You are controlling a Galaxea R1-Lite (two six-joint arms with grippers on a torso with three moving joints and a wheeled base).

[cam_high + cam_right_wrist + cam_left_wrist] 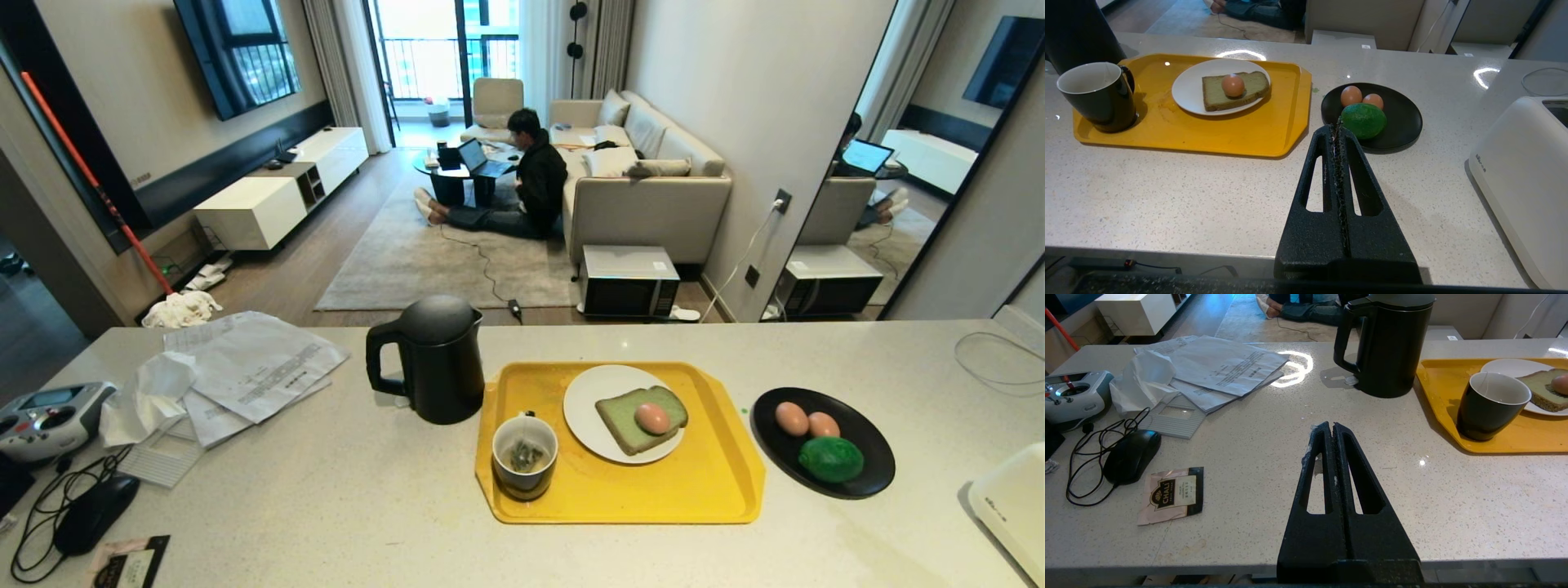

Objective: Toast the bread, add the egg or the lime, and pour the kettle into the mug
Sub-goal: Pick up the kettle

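Observation:
The pale green bread (633, 420) lies on a white plate (584, 404) on the yellow tray (702, 490), with one egg (651, 418) on top of it. Two more eggs (792, 418) and the lime (831, 459) sit on a black plate (878, 465) right of the tray. The mug (525, 456) holds a tea bag at the tray's near left corner. The black kettle (437, 359) stands just left of the tray. My left gripper (1333, 426) is shut and empty, held back near the counter's front edge. My right gripper (1338, 127) is shut and empty too, short of the lime (1363, 120).
A white toaster (1523, 179) stands at the counter's right end. Papers (253, 363), a remote controller (45, 418), a mouse (1131, 455) with its cable and a tea packet (1171, 494) lie on the left. A person sits on the floor far behind.

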